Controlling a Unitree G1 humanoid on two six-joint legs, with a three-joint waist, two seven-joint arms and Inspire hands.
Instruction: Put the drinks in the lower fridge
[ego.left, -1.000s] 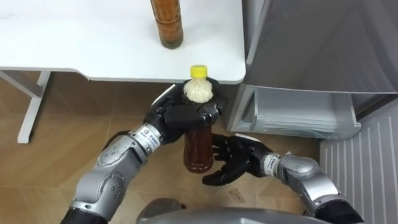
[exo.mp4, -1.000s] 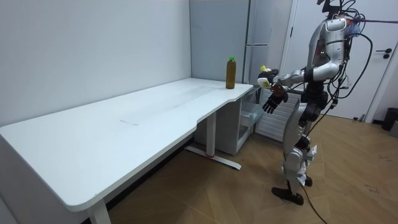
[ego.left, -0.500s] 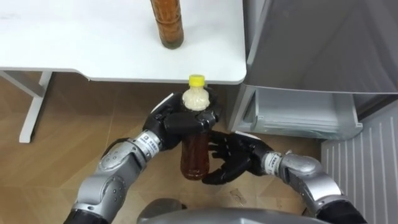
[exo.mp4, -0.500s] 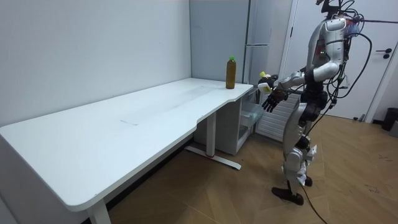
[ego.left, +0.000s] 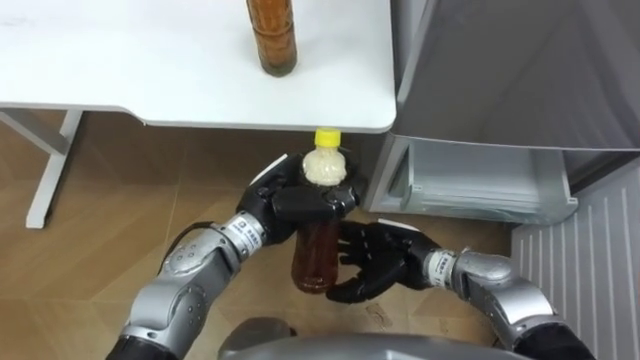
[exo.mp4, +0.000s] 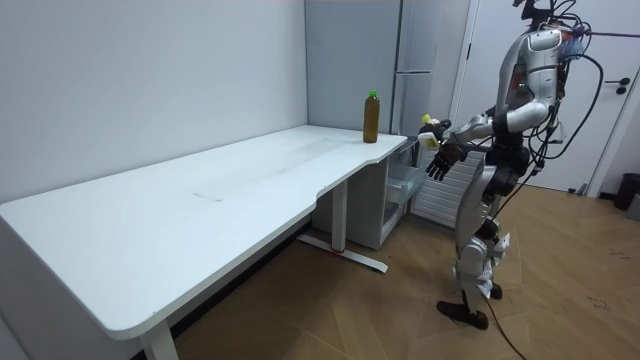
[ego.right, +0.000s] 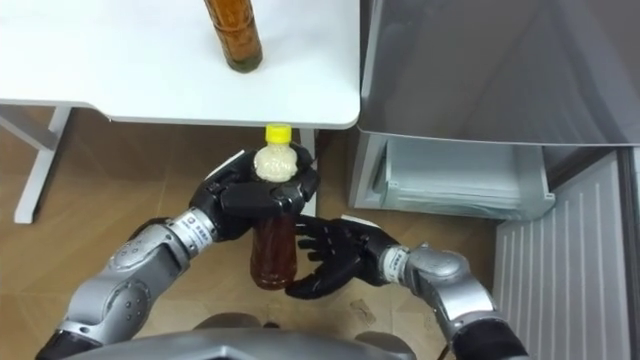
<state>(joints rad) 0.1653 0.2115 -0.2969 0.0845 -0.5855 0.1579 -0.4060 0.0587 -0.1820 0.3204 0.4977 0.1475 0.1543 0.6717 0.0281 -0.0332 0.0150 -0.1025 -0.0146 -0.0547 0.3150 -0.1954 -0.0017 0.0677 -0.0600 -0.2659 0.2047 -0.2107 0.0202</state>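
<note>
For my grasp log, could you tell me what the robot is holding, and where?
The left hand wraps its fingers round the yellow-capped bottle at its shoulder; the right hand is open beside it.

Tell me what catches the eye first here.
A yellow-capped brown bottle is upright before the robot: the left hand is curled round its shoulder, the right hand open beside its base. A second bottle stands on the white table, and the lower fridge compartment stands open to the right.
</note>
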